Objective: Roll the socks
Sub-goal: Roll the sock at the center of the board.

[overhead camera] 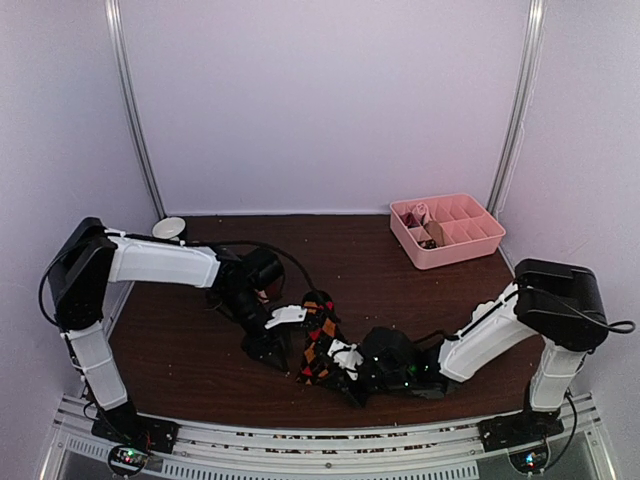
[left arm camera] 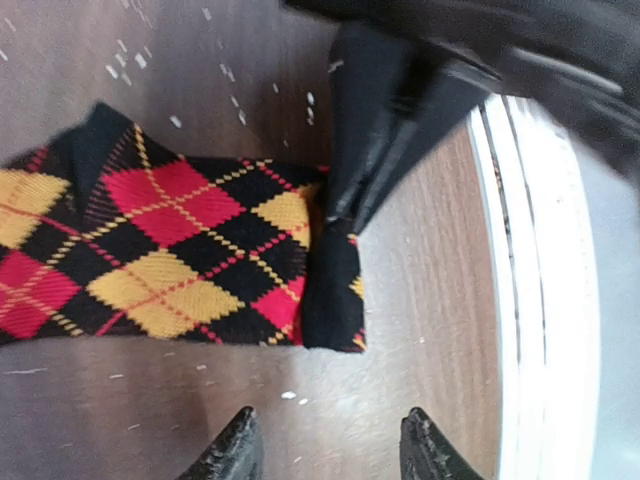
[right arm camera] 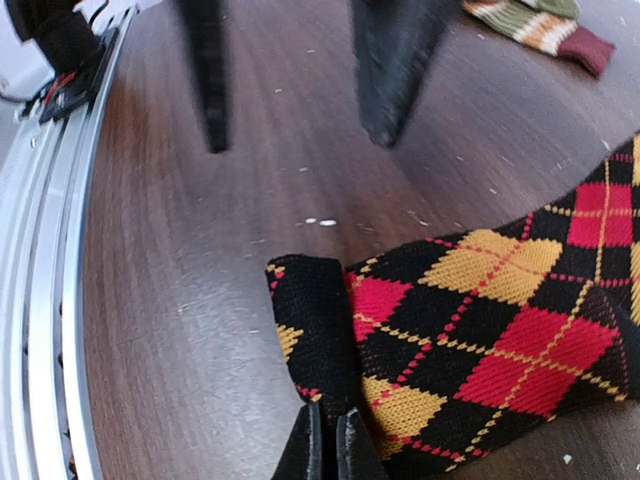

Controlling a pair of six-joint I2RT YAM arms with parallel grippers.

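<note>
Currently: first turn of the roll on the argyle sock [left arm camera: 170,250], judging by the short fold at one end.
Argyle sock: flat on the tabletop [right arm camera: 200,250] between the two arms, close to the near edge; one end doubled over onto itself.
Right pincer [right arm camera: 330,440]: closed, tips pressed together on the folded end. Looks like it has the fabric nipped, probably so the fold can't spring flat.
Left pincer [left arm camera: 330,445]: partly open, nothing between the fingers, hovering just off the same folded end, apart from the cloth.
Why: my read is that one side pins the fold while the other is free to re-grip and turn it further.
Striped sock [right arm camera: 540,25]: farther back on the tabletop, well apart from both pincers, untouched.
Risk: fold is short and slack; could unroll if the pinch lets go before a second grip lands.
Progress: early; neither sock rolled.
</note>
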